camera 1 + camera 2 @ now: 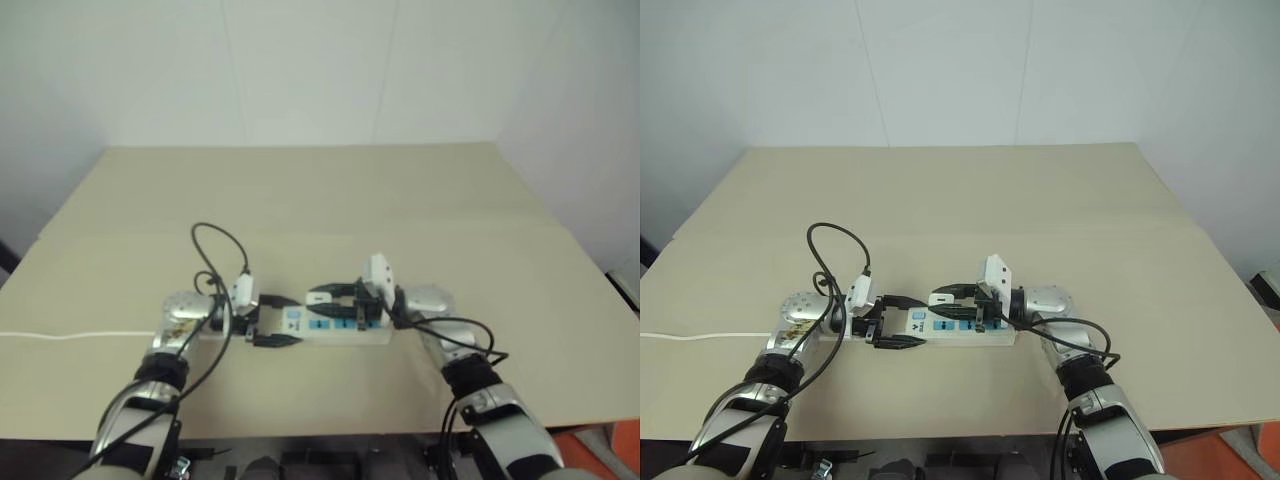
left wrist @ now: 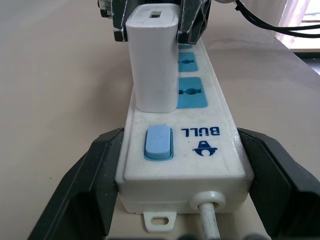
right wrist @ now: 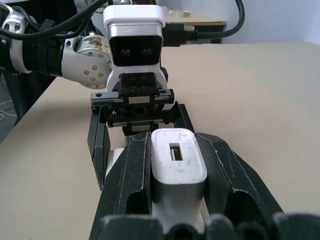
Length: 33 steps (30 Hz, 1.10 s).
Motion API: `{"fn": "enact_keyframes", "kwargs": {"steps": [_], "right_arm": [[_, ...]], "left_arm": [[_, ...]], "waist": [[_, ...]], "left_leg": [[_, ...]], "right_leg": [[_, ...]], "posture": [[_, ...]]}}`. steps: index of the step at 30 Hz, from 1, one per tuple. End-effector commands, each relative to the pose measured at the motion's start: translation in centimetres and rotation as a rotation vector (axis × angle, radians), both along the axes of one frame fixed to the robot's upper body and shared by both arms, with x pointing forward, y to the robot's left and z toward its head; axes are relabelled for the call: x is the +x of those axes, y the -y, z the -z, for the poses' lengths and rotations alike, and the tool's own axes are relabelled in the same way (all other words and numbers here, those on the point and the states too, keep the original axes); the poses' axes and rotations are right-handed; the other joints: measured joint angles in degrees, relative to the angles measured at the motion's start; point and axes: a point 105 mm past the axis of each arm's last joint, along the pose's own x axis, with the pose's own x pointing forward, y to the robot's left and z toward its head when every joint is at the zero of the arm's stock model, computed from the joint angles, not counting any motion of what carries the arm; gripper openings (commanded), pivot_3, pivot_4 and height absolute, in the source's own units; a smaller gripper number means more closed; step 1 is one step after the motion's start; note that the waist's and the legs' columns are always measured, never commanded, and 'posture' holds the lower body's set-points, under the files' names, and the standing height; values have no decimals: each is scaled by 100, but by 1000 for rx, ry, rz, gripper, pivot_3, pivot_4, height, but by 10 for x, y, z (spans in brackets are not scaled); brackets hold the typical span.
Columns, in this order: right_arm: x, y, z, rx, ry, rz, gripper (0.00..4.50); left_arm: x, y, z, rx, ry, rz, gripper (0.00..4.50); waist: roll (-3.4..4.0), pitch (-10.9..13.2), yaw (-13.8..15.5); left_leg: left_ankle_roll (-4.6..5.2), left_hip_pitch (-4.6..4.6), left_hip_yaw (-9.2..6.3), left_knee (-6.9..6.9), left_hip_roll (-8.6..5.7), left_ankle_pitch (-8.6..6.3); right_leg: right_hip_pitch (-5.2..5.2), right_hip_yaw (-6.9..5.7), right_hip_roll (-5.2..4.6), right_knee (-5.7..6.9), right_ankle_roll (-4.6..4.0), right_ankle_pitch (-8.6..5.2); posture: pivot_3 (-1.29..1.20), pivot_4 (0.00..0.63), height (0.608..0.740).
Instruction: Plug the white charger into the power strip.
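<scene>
The power strip (image 2: 200,150) lies along the near part of the table, a long white bar with blue socket faces and a blue switch (image 2: 158,142). My left gripper (image 2: 181,137) is shut on its switch end, one black finger on each long side. The white charger (image 2: 152,60) stands upright on the strip over the socket beside the switch. Its base meets the strip's face and its prongs are hidden. My right gripper (image 3: 172,145) comes in from the other end and is shut on the charger (image 3: 177,167), pinching its two sides.
The strip's thin white cord (image 1: 70,335) trails left across the tan table (image 1: 330,200) to its left edge. Black cables loop above my left wrist (image 1: 220,250). The near table edge lies just behind both forearms. Open tabletop stretches beyond the strip to the wall.
</scene>
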Motion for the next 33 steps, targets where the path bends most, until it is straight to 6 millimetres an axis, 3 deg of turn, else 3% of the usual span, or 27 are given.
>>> {"fn": "enact_keyframes", "kwargs": {"steps": [1,4,15,20,24,30,33], "right_arm": [[-5,8,52,-165,-111,33,1131],[-4,9,50,-156,-110,39,1131],[0,13,48,-151,-108,59,4483],[0,15,48,-153,-106,61,4483],[-2,17,49,-157,-106,61,4500],[-7,29,41,-139,-102,51,4500],[-10,45,24,-135,-69,70,4500]], "left_arm": [[-6,3,2,8,-5,41,3250],[-7,2,2,11,-8,43,3250],[-6,2,3,10,-5,32,3250],[-2,3,2,-12,6,3,3250],[3,8,-5,-39,67,-19,4468],[9,4,-24,-74,153,-34,4491],[5,-3,-50,-116,159,-7,4491]], "waist": [[1,-1,-3],[1,-1,-7],[-4,-5,-2],[-4,-5,0],[-5,-5,20],[-5,-5,32],[-7,-3,47]], "left_leg": [[0,1,1,0,0,0],[0,7,2,-1,1,0],[0,8,2,-5,2,0],[0,8,2,-5,2,0],[0,8,2,-4,1,0],[0,7,0,-5,0,0],[0,2,0,-5,0,0]], "right_leg": [[1,1,0,0,0,0],[5,1,0,0,0,0],[7,2,1,-4,0,0],[7,2,1,-4,0,0],[10,2,0,-5,0,0],[11,1,0,-7,0,0],[10,1,-1,-10,0,0]], "posture": [[0,150,740],[0,150,740],[0,150,740],[0,150,740],[0,150,740],[0,150,740],[0,150,740]]}}
